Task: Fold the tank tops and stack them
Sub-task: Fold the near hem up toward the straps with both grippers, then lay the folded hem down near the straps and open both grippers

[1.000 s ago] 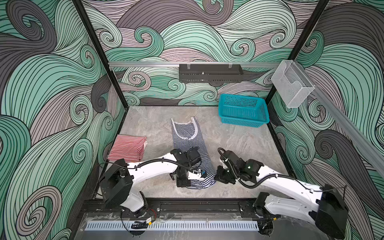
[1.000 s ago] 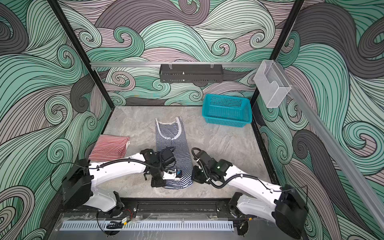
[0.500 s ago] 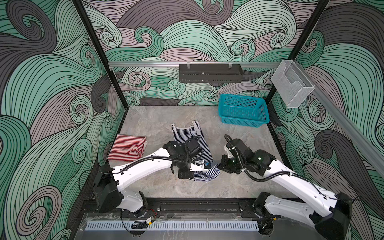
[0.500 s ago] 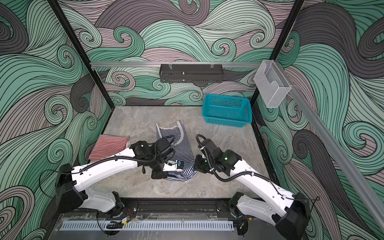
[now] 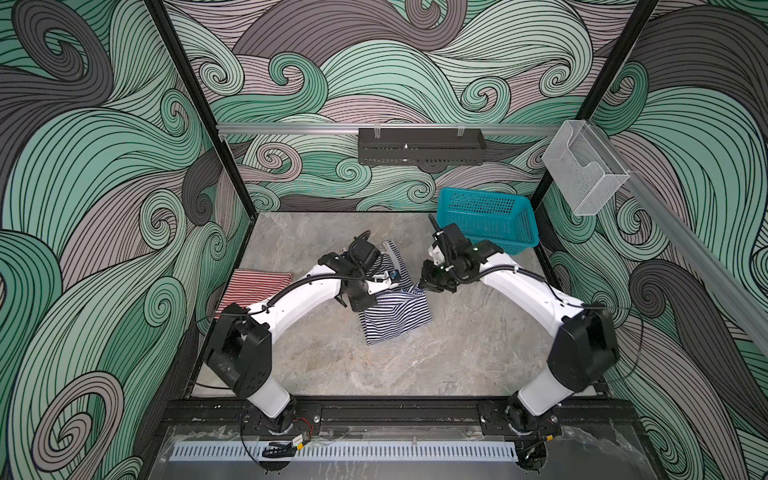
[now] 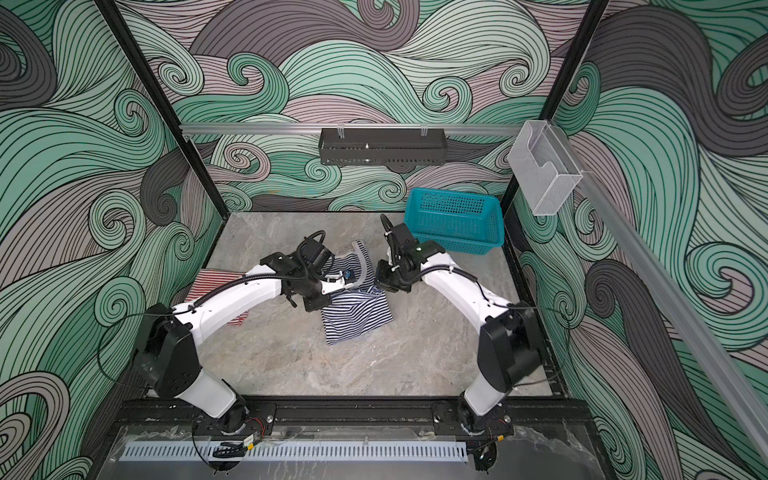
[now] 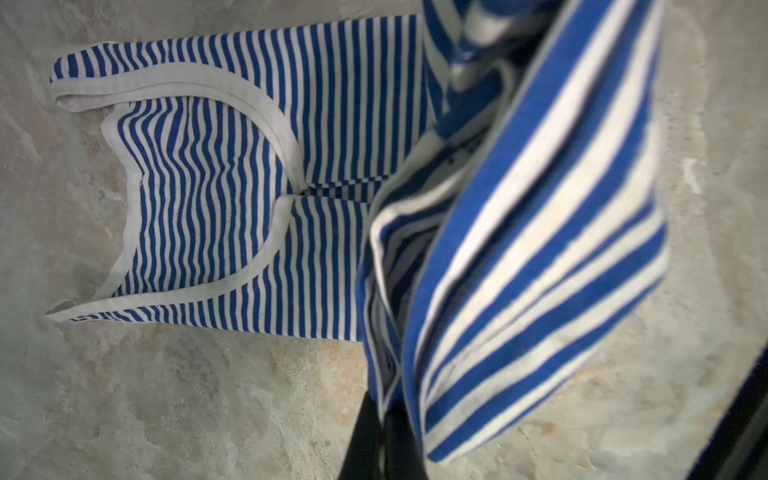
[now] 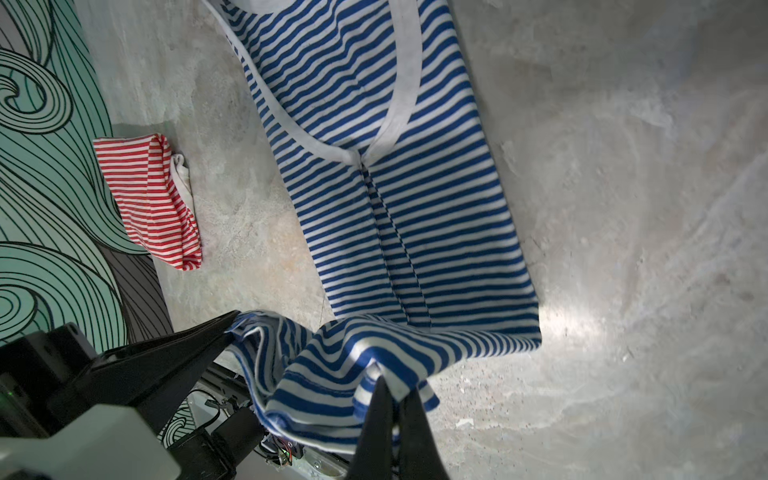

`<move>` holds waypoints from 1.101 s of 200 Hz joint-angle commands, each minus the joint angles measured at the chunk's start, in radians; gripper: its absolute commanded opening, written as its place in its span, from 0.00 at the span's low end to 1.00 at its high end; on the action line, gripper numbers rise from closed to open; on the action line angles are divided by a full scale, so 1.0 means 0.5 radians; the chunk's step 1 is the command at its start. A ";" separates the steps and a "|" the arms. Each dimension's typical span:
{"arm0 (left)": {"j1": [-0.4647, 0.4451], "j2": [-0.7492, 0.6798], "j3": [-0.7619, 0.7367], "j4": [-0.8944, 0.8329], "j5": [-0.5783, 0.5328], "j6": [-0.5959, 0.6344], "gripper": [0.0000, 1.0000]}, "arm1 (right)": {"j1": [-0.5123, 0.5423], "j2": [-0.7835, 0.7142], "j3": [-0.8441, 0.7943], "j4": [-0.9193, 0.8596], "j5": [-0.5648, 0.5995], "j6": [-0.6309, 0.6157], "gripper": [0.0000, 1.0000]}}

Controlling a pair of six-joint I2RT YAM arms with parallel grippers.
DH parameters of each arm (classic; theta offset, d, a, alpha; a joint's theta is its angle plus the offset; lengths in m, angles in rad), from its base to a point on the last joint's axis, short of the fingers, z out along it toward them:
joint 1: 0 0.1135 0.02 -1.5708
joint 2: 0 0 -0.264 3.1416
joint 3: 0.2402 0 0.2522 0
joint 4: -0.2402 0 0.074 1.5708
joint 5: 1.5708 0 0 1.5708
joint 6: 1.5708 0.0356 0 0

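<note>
The navy-and-white tank top lies mid-table with its white-trimmed neckline toward the back. Its near hem is lifted and doubled back over the body. My left gripper is shut on one hem corner, and my right gripper is shut on the other. The hem sags between them above the flat striped body. The red-and-white tank top lies folded at the table's left edge, partly behind the left arm.
A teal mesh basket stands at the back right, just behind the right arm's wrist. A black tray hangs on the back wall and a clear holder on the right post. Patterned walls close in the marble table.
Both grippers have travelled from near the front edge toward the back, lifting the navy top's hem and carrying it over the body. The red top has not moved.
</note>
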 commanded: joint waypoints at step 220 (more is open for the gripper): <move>0.295 0.247 0.119 0.539 -0.288 -0.303 0.42 | -0.183 0.645 0.465 0.225 -0.164 -0.203 0.41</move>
